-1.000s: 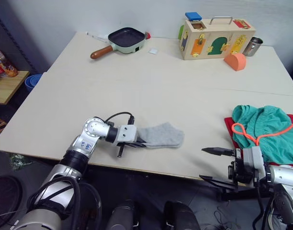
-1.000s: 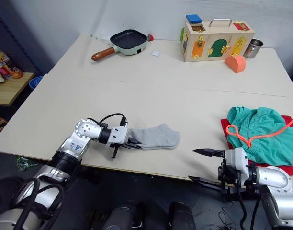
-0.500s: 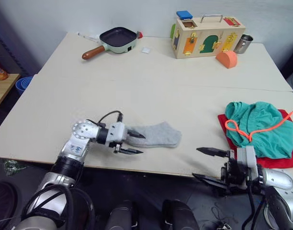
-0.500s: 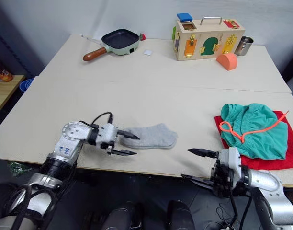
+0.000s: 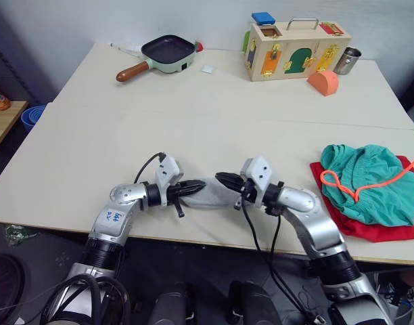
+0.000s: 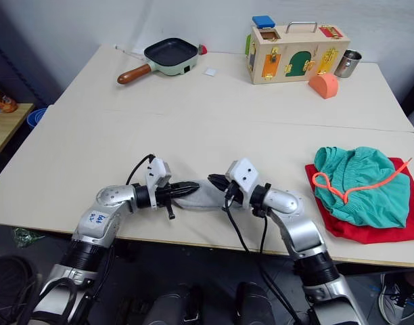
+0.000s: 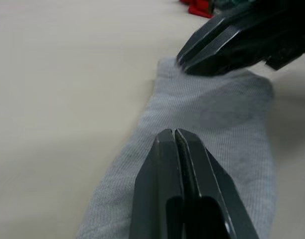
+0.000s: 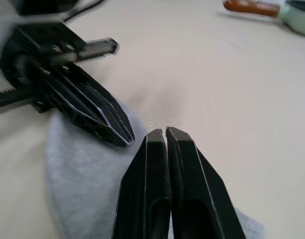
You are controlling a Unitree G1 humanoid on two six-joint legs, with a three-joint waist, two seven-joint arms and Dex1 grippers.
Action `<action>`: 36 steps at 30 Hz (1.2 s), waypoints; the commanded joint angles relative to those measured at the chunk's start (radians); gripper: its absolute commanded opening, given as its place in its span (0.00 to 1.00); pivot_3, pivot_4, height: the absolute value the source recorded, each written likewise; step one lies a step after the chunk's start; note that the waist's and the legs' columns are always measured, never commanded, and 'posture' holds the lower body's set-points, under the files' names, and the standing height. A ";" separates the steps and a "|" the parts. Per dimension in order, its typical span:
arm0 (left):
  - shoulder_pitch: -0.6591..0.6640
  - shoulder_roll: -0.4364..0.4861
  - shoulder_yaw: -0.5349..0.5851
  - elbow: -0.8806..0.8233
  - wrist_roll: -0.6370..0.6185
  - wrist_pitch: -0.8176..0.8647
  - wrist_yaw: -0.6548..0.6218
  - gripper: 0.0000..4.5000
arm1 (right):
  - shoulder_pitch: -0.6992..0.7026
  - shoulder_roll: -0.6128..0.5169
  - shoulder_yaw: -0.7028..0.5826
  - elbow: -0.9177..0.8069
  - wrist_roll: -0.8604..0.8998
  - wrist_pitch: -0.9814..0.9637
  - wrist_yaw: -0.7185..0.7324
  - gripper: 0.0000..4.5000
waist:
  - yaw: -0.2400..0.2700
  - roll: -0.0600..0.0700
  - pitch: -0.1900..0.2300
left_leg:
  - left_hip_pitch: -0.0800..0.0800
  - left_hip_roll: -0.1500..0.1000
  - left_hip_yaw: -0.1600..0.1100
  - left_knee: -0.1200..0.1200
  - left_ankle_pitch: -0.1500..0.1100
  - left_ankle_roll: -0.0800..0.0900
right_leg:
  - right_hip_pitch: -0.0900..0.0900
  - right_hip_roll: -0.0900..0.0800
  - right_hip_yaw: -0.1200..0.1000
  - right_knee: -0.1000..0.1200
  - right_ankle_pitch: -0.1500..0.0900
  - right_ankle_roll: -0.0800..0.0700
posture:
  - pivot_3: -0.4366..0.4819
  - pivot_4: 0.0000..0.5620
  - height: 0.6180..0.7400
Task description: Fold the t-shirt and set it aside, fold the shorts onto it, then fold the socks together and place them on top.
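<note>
The grey socks (image 5: 208, 195) lie flat near the table's front edge, looking like one flat piece. My left gripper (image 5: 192, 189) is shut, its tips resting on the sock's left part (image 7: 217, 114). My right gripper (image 5: 220, 180) is shut too, and its tips meet the sock's right end (image 8: 82, 184) from the right. The two grippers point at each other, a short way apart. I cannot tell if either one pinches any cloth. At the right, the teal shorts (image 5: 369, 179) with an orange drawstring lie bunched on the red t-shirt (image 5: 366, 230).
At the back of the table (image 5: 126, 135) are a pan (image 5: 168, 53), a wooden latch box (image 5: 298, 46), a metal cup (image 5: 347, 59) and an orange block (image 5: 327, 81). A low side table with a blue bowl (image 5: 32, 116) stands off to the left.
My right arm swung in from beyond the table's front edge to the sock, and its gripper went from open to shut. My left gripper, open earlier, has shut over the sock.
</note>
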 commanded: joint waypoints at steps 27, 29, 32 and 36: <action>0.095 0.253 0.285 -0.196 -0.397 0.448 0.021 0.32 | 0.034 -0.053 -0.044 0.047 0.047 -0.190 0.163 0.00 | -0.027 0.000 0.000 | 0.004 0.003 0.000 -0.002 0.001 -0.002 | 0.001 -0.001 0.001 0.001 0.000 0.000 | 0.48 0.27 1.00; 0.065 0.265 0.313 -0.189 -0.454 0.624 0.087 0.46 | 0.020 -0.067 -0.032 0.087 0.026 -0.200 0.186 0.00 | -0.022 0.000 0.000 | 0.004 0.003 0.000 -0.002 0.001 -0.002 | 0.001 -0.001 0.001 0.001 0.000 0.000 | 0.48 0.27 1.00; 0.007 0.258 0.314 -0.166 -0.510 0.817 0.137 0.67 | 0.003 -0.075 -0.020 0.136 0.006 -0.216 0.212 0.00 | -0.015 -0.001 0.000 | 0.003 0.001 -0.001 -0.001 0.001 -0.001 | 0.002 -0.002 0.001 0.001 0.000 0.001 | 0.48 0.27 1.00; -0.075 0.191 0.291 -0.087 -0.467 0.918 0.244 0.89 | -0.004 -0.068 -0.014 0.162 0.004 -0.217 0.233 0.00 | -0.014 -0.001 0.000 | 0.003 0.001 -0.001 -0.001 0.001 -0.001 | 0.002 -0.001 0.001 0.001 0.000 0.001 | 0.48 0.27 1.00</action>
